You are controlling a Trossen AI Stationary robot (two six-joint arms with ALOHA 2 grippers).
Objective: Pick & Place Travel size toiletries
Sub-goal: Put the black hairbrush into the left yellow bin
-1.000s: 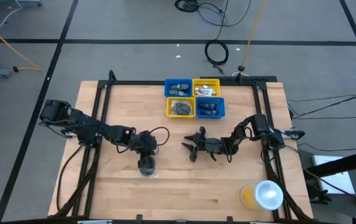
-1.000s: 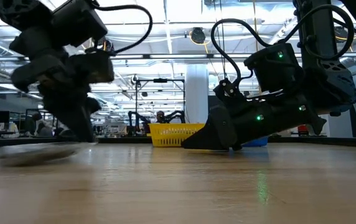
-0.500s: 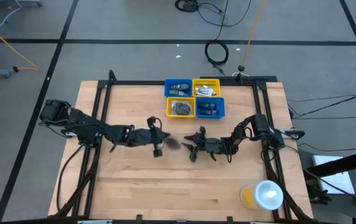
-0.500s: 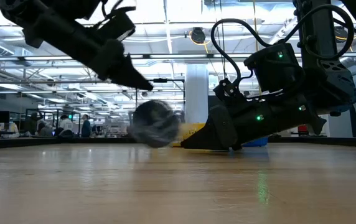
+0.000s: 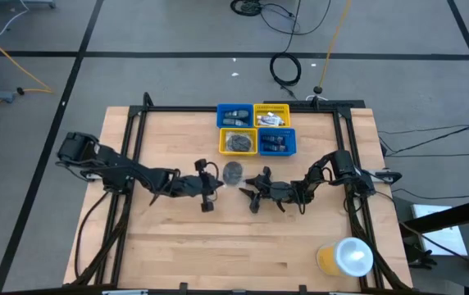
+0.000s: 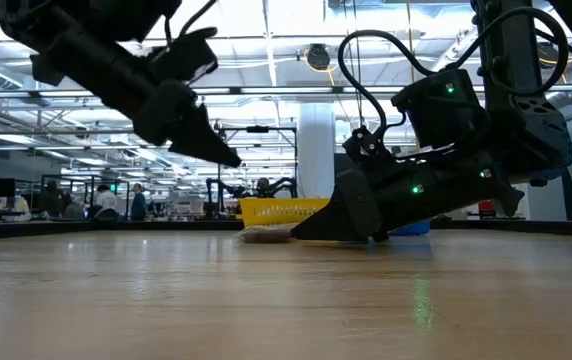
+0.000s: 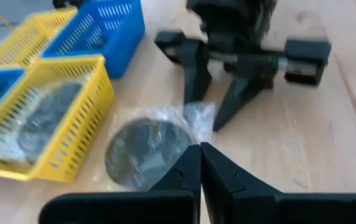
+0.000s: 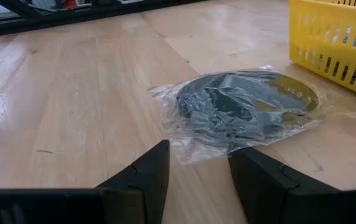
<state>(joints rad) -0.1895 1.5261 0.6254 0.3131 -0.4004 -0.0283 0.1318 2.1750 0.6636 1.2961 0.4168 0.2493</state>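
Wooden table (image 5: 243, 246) carries four small bins at its far edge, two blue and two yellow. A dark wrapped disc (image 5: 233, 171) lies flat on the wood just in front of the near yellow bin (image 5: 239, 142), free of both arms. Left gripper (image 5: 208, 197) hovers near it with its fingers pressed together, holding nothing. Right gripper (image 5: 252, 192) rests low on the table beside the disc, its fingers parted around empty space.

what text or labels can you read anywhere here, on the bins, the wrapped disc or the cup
No text can be read.
Wrapped disc: clear wrap, no print shows.
Yellow bin and blue bin: plain mesh.
Cup: no marking shows.
Items in the far bins: too small to read.
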